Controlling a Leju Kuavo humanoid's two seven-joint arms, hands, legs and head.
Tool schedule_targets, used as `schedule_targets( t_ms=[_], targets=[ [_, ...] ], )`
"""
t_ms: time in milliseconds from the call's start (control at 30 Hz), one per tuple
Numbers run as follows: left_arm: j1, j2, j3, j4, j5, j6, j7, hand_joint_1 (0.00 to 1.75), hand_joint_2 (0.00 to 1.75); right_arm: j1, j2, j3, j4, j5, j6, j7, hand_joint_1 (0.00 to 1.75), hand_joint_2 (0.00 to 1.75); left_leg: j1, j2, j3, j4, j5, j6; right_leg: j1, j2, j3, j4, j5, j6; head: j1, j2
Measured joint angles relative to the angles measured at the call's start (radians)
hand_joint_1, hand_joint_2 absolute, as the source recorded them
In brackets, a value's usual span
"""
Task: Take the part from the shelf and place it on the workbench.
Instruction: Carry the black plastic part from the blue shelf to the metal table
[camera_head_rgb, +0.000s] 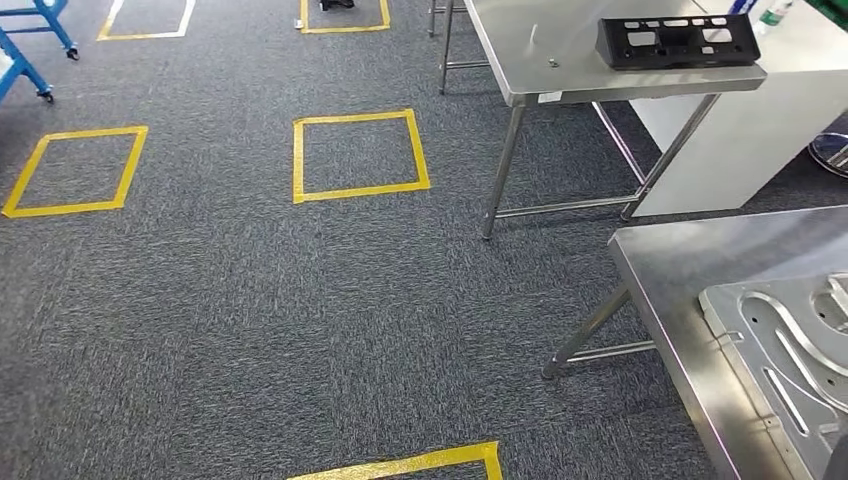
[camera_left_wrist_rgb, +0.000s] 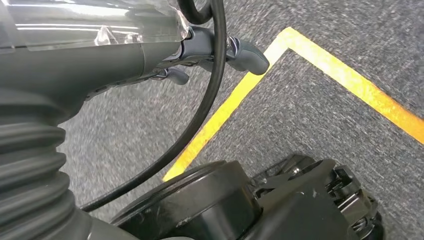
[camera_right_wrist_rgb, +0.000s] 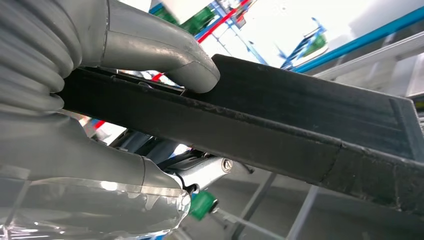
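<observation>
The robot's right hand (camera_right_wrist_rgb: 125, 115) gripped a long black part (camera_right_wrist_rgb: 300, 125), its thumb pressed on one face and darker fingers beneath. The left hand (camera_left_wrist_rgb: 200, 55) hung over grey carpet (camera_head_rgb: 250, 300) marked with yellow tape squares (camera_head_rgb: 360, 155); its fingers looked loosely curled around nothing, though the blurred wrist view made that hard to confirm. In the head view, a steel desk (camera_head_rgb: 660, 260) stood near right, carrying a pressed metal panel (camera_head_rgb: 790, 340). A second steel desk (camera_head_rgb: 520, 50) stood far right, with a black slotted part (camera_head_rgb: 680, 40) resting on top.
</observation>
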Motion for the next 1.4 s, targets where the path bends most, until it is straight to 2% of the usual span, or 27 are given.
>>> schedule_targets(
  t_ms=[33, 67, 100, 167, 233, 300, 333, 400, 467, 500, 533, 567, 600, 667, 733, 767, 833, 900, 967, 1033, 1067, 1100, 1167, 1233, 1267, 1333, 1400],
  targets=[
    [0.000, 0.001, 0.000, 0.000, 0.000, 0.000, 0.000, 0.00, 1.75, 0.001, 0.000, 0.000, 0.001, 0.000, 0.000, 0.000, 1.75, 1.75, -0.001, 0.013, 0.001, 0.000, -0.002, 0.001, -0.001, -0.002, -0.013, 0.023, 0.003, 0.000, 0.000, 0.000],
    [0.001, 0.002, 0.000, 0.000, 0.000, 0.000, 0.000, 0.00, 1.75, 0.001, 0.000, 0.000, 0.003, 0.000, 0.000, 0.000, 1.75, 1.75, -0.002, 0.025, 0.003, 0.000, -0.006, 0.001, -0.002, -0.004, -0.004, 0.005, 0.025, -0.001, 0.000, 0.000],
    [0.001, 0.002, 0.000, 0.000, 0.000, 0.000, 0.001, 0.00, 1.75, 0.001, 0.000, 0.000, 0.003, 0.000, 0.000, 0.000, 1.75, 1.75, -0.003, 0.037, 0.008, 0.000, -0.010, 0.001, -0.001, -0.012, 0.026, -0.052, 0.061, -0.004, 0.000, 0.000],
    [0.001, 0.002, 0.000, 0.000, 0.000, 0.000, 0.002, 0.00, 1.75, 0.001, 0.000, 0.001, 0.004, 0.007, -0.002, 0.001, 1.75, 1.75, -0.007, 0.057, 0.018, -0.001, -0.020, -0.003, 0.010, -0.055, 0.098, -0.190, 0.112, -0.018, 0.000, 0.000],
    [0.002, 0.002, 0.000, 0.000, 0.001, 0.001, 0.004, 0.00, 1.75, 0.002, 0.001, 0.008, 0.004, 0.028, -0.010, 0.004, 1.75, 1.75, -0.011, 0.074, 0.026, -0.005, -0.027, -0.011, 0.023, -0.081, 0.128, -0.254, 0.120, -0.032, 0.000, 0.000],
    [0.001, 0.002, 0.000, -0.001, 0.001, 0.004, 0.008, 0.00, 1.75, 0.009, 0.001, 0.024, 0.005, 0.059, -0.024, 0.014, 1.75, 1.75, -0.015, 0.094, 0.035, -0.013, -0.032, -0.019, 0.022, -0.060, 0.131, -0.264, 0.121, -0.041, 0.000, 0.000],
    [0.001, 0.003, 0.001, -0.001, 0.001, 0.005, 0.010, 0.00, 1.75, 0.014, 0.001, 0.037, 0.005, 0.075, -0.032, 0.022, 1.75, 1.75, -0.016, 0.090, 0.040, -0.011, -0.038, -0.023, 0.018, -0.048, 0.135, -0.272, 0.123, -0.045, 0.000, 0.000],
    [0.000, 0.002, 0.001, -0.001, 0.002, 0.006, 0.012, 0.00, 1.75, 0.018, 0.002, 0.069, 0.007, 0.108, -0.048, 0.038, 1.75, 1.75, -0.014, 0.047, 0.024, 0.044, -0.074, -0.033, 0.009, -0.026, 0.147, -0.288, 0.128, -0.054, -0.003, 0.000],
    [-0.003, 0.003, 0.001, -0.002, 0.005, 0.006, 0.011, 0.00, 1.75, 0.018, 0.002, 0.103, 0.010, 0.135, -0.058, 0.047, 1.75, 1.75, -0.010, -0.001, -0.036, 0.170, -0.132, -0.041, 0.007, -0.004, 0.150, -0.290, 0.127, -0.061, -0.006, 0.000],
    [-0.007, 0.004, 0.001, -0.002, 0.006, 0.006, 0.010, 0.00, 1.75, 0.019, 0.002, 0.119, 0.013, 0.144, -0.059, 0.049, 1.75, 1.75, -0.010, -0.009, -0.065, 0.227, -0.149, -0.043, 0.007, 0.008, 0.151, -0.289, 0.126, -0.062, -0.006, 0.000],
    [-0.010, 0.004, 0.002, -0.002, 0.007, 0.006, 0.009, 0.00, 1.75, 0.019, 0.002, 0.132, 0.015, 0.152, -0.059, 0.051, 1.75, 1.75, -0.010, -0.013, -0.082, 0.259, -0.149, -0.046, 0.007, 0.021, 0.152, -0.287, 0.124, -0.062, -0.006, 0.000],
    [-0.011, 0.005, 0.002, -0.002, 0.008, 0.006, 0.009, 0.00, 1.75, 0.020, 0.003, 0.142, 0.017, 0.159, -0.060, 0.052, 1.75, 1.75, -0.009, -0.014, -0.082, 0.253, -0.127, -0.047, 0.006, 0.035, 0.154, -0.284, 0.122, -0.061, -0.006, 0.000],
    [-0.011, 0.004, 0.002, -0.002, 0.007, 0.006, 0.009, 0.00, 1.75, 0.020, 0.004, 0.152, 0.019, 0.164, -0.060, 0.051, 1.75, 1.75, -0.008, -0.017, -0.065, 0.210, -0.088, -0.049, 0.005, 0.051, 0.156, -0.281, 0.120, -0.059, -0.006, 0.000],
    [-0.006, 0.001, 0.002, -0.001, 0.007, 0.006, 0.010, 0.00, 1.75, 0.022, 0.007, 0.171, 0.019, 0.172, -0.060, 0.042, 1.75, 1.75, -0.001, -0.058, -0.022, 0.093, -0.016, -0.052, 0.005, 0.080, 0.153, -0.269, 0.115, -0.052, -0.006, 0.000],
    [-0.003, -0.003, 0.003, 0.001, 0.008, 0.006, 0.010, 0.00, 1.75, 0.027, 0.012, 0.190, 0.014, 0.184, -0.060, 0.028, 1.75, 1.75, 0.005, -0.101, -0.006, 0.028, 0.000, -0.045, 0.005, 0.105, 0.135, -0.259, 0.119, -0.041, -0.006, 0.000],
    [-0.003, -0.004, 0.003, 0.002, 0.008, 0.006, 0.010, 0.00, 1.75, 0.033, 0.017, 0.198, 0.010, 0.192, -0.060, 0.020, 1.75, 1.75, 0.004, -0.107, -0.008, 0.020, -0.003, -0.038, 0.005, 0.117, 0.126, -0.257, 0.124, -0.035, -0.006, 0.000],
    [-0.004, -0.006, 0.004, 0.002, 0.008, 0.007, 0.010, 0.00, 1.75, 0.046, 0.028, 0.213, -0.002, 0.201, -0.060, 0.000, 1.75, 1.75, 0.005, -0.085, -0.004, 0.007, 0.001, -0.022, 0.003, 0.129, 0.118, -0.259, 0.130, -0.023, -0.005, 0.000],
    [-0.002, -0.007, 0.004, 0.001, 0.009, 0.010, 0.010, 0.00, 1.75, 0.056, 0.042, 0.224, -0.018, 0.195, -0.061, -0.033, 1.75, 1.75, 0.007, -0.057, 0.004, -0.007, 0.009, -0.008, 0.005, 0.081, 0.099, -0.220, 0.105, -0.014, 0.000, 0.000],
    [0.001, -0.006, 0.006, 0.001, 0.010, 0.015, 0.009, 0.00, 1.75, 0.064, 0.061, 0.235, -0.035, 0.181, -0.061, -0.075, 1.75, 1.75, 0.006, -0.028, 0.008, -0.013, 0.011, -0.003, 0.004, 0.018, 0.043, -0.105, 0.047, -0.006, 0.005, 0.000],
    [0.003, -0.005, 0.008, 0.001, 0.010, 0.020, 0.010, 0.00, 1.75, 0.077, 0.082, 0.245, -0.049, 0.170, -0.061, -0.112, 1.75, 1.75, 0.006, 0.000, 0.008, -0.013, 0.007, -0.003, -0.001, 0.001, -0.013, 0.005, 0.014, 0.000, 0.006, 0.000],
    [0.003, -0.004, 0.009, 0.001, 0.010, 0.022, 0.010, 0.00, 1.75, 0.084, 0.092, 0.250, -0.055, 0.165, -0.061, -0.125, 1.75, 1.75, 0.006, 0.014, 0.009, -0.013, 0.003, -0.004, -0.004, -0.002, -0.018, 0.013, 0.023, 0.002, 0.006, 0.000],
    [0.003, -0.004, 0.010, 0.001, 0.010, 0.023, 0.011, 0.00, 1.75, 0.090, 0.101, 0.255, -0.060, 0.161, -0.061, -0.137, 1.75, 1.75, 0.006, 0.026, 0.013, -0.013, -0.001, -0.005, -0.006, -0.007, -0.003, -0.017, 0.049, 0.003, 0.006, 0.000],
    [0.003, -0.004, 0.013, 0.001, 0.010, 0.024, 0.012, 0.00, 1.75, 0.098, 0.119, 0.264, -0.071, 0.155, -0.061, -0.156, 1.75, 1.75, 0.005, 0.049, 0.026, -0.014, -0.011, -0.009, -0.003, -0.044, 0.071, -0.155, 0.111, -0.002, 0.006, 0.000],
    [0.003, -0.004, 0.014, 0.001, 0.010, 0.024, 0.012, 0.00, 1.75, 0.103, 0.134, 0.273, -0.079, 0.154, -0.061, -0.169, 1.75, 1.75, 0.000, 0.066, 0.037, -0.015, -0.022, -0.019, 0.007, -0.075, 0.120, -0.249, 0.133, -0.017, 0.005, 0.000],
    [0.003, -0.004, 0.014, 0.001, 0.009, 0.025, 0.013, 0.00, 1.75, 0.104, 0.141, 0.277, -0.081, 0.155, -0.061, -0.171, 1.75, 1.75, -0.002, 0.074, 0.040, -0.017, -0.026, -0.025, 0.012, -0.076, 0.123, -0.258, 0.128, -0.024, 0.005, 0.000],
    [0.002, -0.004, 0.015, 0.000, 0.009, 0.026, 0.014, 0.00, 1.75, 0.110, 0.151, 0.281, -0.085, 0.156, -0.061, -0.172, 1.75, 1.75, -0.004, 0.088, 0.050, -0.023, -0.034, -0.034, 0.010, -0.053, 0.125, -0.266, 0.128, -0.035, 0.004, 0.000],
    [0.001, -0.005, 0.016, -0.002, 0.008, 0.027, 0.014, 0.00, 1.75, 0.115, 0.161, 0.282, -0.088, 0.156, -0.061, -0.172, 1.75, 1.75, -0.004, 0.062, 0.046, 0.007, -0.059, -0.044, 0.002, -0.032, 0.135, -0.279, 0.129, -0.047, 0.001, 0.000]
  ],
)
